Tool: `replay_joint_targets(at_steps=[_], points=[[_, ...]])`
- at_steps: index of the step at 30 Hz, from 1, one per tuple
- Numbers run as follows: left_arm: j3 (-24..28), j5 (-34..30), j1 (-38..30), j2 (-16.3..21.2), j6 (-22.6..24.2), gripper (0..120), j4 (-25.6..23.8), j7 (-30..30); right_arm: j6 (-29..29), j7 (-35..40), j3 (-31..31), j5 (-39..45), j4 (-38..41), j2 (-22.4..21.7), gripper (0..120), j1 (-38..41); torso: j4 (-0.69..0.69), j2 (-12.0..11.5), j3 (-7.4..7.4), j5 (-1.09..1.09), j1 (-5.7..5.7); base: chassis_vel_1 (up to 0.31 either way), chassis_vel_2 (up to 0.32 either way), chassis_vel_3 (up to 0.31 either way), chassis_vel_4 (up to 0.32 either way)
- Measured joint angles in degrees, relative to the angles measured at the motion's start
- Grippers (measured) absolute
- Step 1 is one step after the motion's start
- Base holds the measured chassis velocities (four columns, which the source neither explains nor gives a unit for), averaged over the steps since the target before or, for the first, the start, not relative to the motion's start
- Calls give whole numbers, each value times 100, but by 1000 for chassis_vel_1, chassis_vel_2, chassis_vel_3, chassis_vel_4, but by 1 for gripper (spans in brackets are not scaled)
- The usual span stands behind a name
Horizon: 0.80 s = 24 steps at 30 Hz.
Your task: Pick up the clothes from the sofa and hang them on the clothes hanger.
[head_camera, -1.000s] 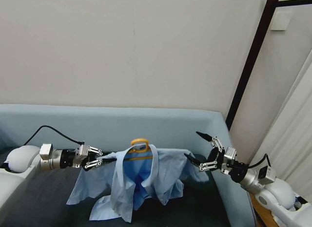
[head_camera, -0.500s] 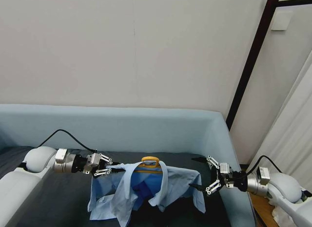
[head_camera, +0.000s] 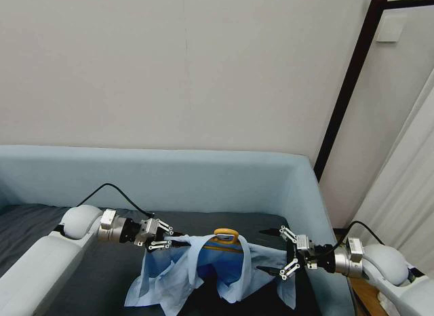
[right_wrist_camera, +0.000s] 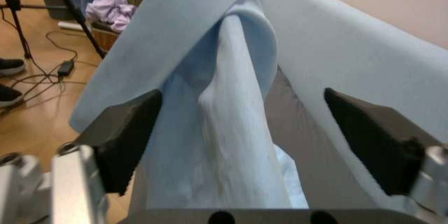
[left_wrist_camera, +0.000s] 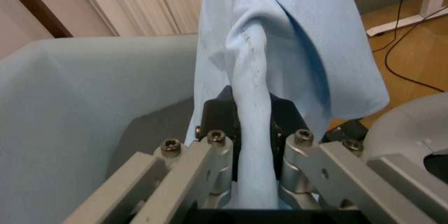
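I have the shirt (head_camera: 169, 275) already draped on the orange hanger (head_camera: 226, 232), just above the sofa (head_camera: 203, 180) seat. My left hand (head_camera: 173, 243) pinches one shoulder of it. My right hand (head_camera: 272, 250) is spread around the other shoulder. By my judgement, hanging it up remains.

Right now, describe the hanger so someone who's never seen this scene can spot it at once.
Find the pale blue sofa along the wall; above its dark seat a light blue shirt hangs between the left claw and the right claw. The hanger sits inside the shirt's collar, midway between them. Its orange hook poking up is the only warm-coloured thing there.
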Motion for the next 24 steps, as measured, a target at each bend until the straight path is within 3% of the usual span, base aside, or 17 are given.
replay_joint_targets(at_steps=[3, 5, 8, 14, 19, 24], points=[[110, -2, -122, -4, -16, 6, 93, 36, -3, -199, 76, -96, -124, 5, 72, 5, 0, 0, 0, 0, 0, 0, 0, 0, 0], [139, -5, -161, -4, -17, 6, 120, 49, -5, -265, 101, -116, -161, 5, 71, 10, 1, 0, 0, 0, 0, 0, 0, 0, 0], [226, -21, -269, -13, -19, 6, 187, 96, -12, -467, 177, -190, -301, 2, 53, 25, 1, 0, 0, 0, 0, 0, 0, 0, 0], [300, -30, -395, -44, -19, 6, 280, 152, -11, -631, 230, -254, -424, 8, 36, 30, 1, 0, 0, 0, 0, 0, 0, 0, 0], [350, -48, -488, -57, -19, 6, 339, 228, 26, -756, 278, -322, -596, 36, 14, 37, 1, 0, 0, 0, 0, 0, 0, 0, 0], [343, -57, -497, -54, -20, 6, 347, 243, 103, -742, 272, -240, -619, 74, 7, 41, 1, 0, 0, 0, 0, 0, 0, 0, 0]])
